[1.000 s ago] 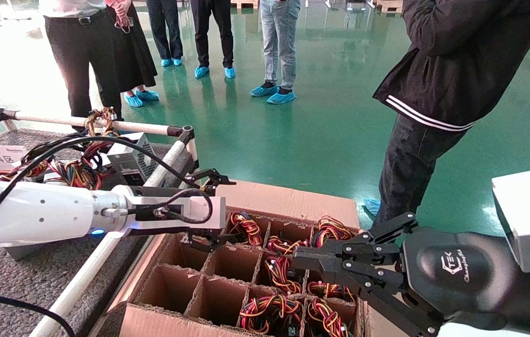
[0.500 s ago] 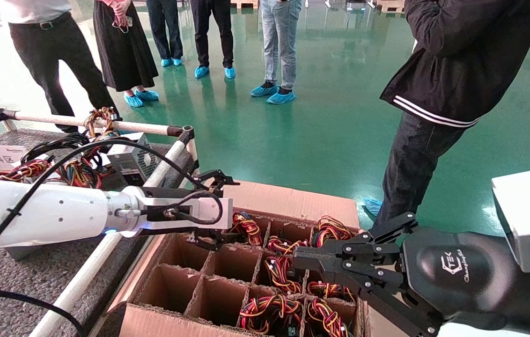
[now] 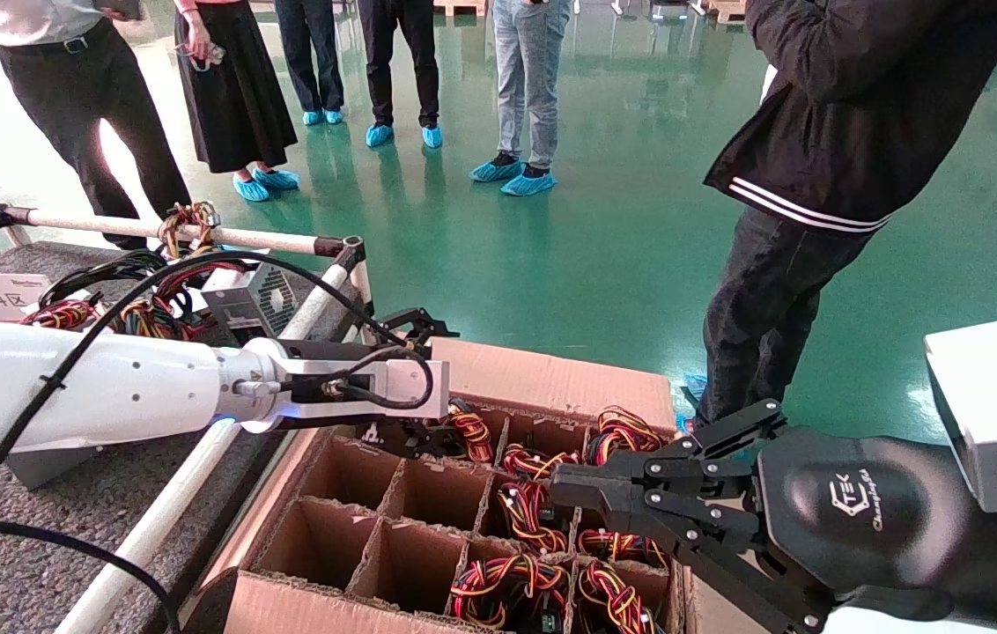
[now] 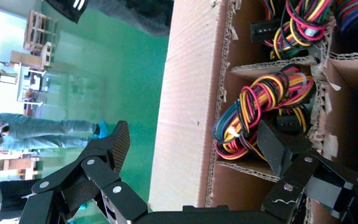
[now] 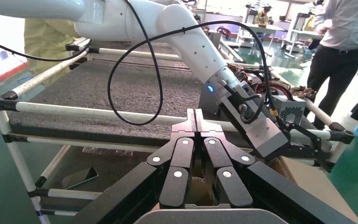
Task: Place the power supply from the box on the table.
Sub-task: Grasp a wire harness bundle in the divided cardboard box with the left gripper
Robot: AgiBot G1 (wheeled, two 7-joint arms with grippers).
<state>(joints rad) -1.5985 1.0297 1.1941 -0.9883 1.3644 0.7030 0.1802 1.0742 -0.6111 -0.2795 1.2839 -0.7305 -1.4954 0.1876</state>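
The box [image 3: 542, 379] stands beside the table [image 3: 14, 528]; several of its cells hold red, yellow and black wire bundles. My left gripper [image 3: 444, 387] is open at the box's far edge. One finger [image 4: 116, 144] is outside the cardboard flap [image 4: 186, 93]. The other finger [image 4: 279, 149] is inside a cell, against the wire bundle [image 4: 261, 112] of a power supply [image 3: 468, 431] whose metal body is hidden. My right gripper [image 3: 569, 493] hovers shut and empty over the box's right cells. Its shut gripper tips [image 5: 196, 114] point at the table.
A grey power supply [image 3: 247, 304] and tangled wires [image 3: 146, 313] lie at the table's far corner. White pipe rails [image 3: 199, 467] run between table and box. A person in a black jacket [image 3: 816, 176] stands close behind the box; several others stand farther back.
My left gripper has moved right and slightly down over the box's far edge, bringing its lower finger against the wire bundle. The right arm has not moved. The people at the back left shifted.
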